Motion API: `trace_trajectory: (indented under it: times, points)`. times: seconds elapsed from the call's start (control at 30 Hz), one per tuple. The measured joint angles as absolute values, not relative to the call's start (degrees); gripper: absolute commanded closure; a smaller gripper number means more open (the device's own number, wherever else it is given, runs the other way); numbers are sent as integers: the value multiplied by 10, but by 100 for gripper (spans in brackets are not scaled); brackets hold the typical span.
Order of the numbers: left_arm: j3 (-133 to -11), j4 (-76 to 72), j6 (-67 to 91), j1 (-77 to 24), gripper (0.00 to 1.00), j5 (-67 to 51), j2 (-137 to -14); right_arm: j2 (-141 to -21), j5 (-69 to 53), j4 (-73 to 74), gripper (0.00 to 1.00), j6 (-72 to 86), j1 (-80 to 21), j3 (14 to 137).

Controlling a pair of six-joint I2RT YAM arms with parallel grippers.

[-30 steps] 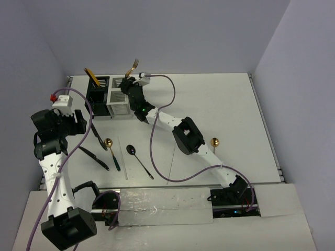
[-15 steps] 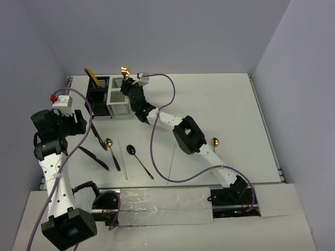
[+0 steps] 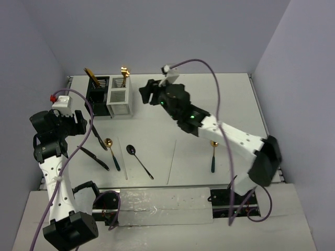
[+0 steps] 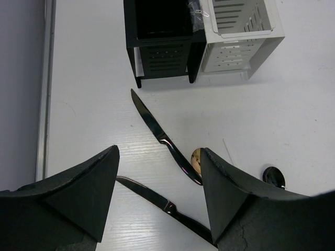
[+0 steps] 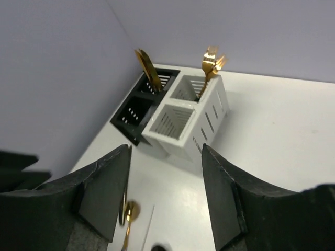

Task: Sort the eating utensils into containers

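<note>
Since our left end effector (image 4: 158, 151) hangs spread and empty over that knife (image 4: 158, 132) by the left edge of the counter (image 4: 78, 104), we'd drop straight down and pinch mid-handle.

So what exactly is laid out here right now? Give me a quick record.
Containers: black caddy and white caddy, joined side by side
In black caddy: two gold knives
In white caddy: two gold forks
Lying loose: black knives, gold spoons, black spoon
Left tool: open, empty
Right tool: open, empty
</note>
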State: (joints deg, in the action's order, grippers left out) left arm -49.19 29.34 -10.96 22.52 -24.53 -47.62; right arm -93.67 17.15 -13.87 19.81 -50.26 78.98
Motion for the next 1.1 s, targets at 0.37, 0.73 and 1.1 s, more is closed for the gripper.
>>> trace_trajectory:
  times: [0.37,0.73,1.1]
  points:
    - [-492,293,-112,226,24,-249,-476,-597,162,390,31,343,-466,500]
    - [-494,296,-112,226,24,-261,-476,-628,152,549,31,418,-348,428]
    - [-513,304,-111,226,25,-277,-475,-760,84,523,37,366,-257,418]
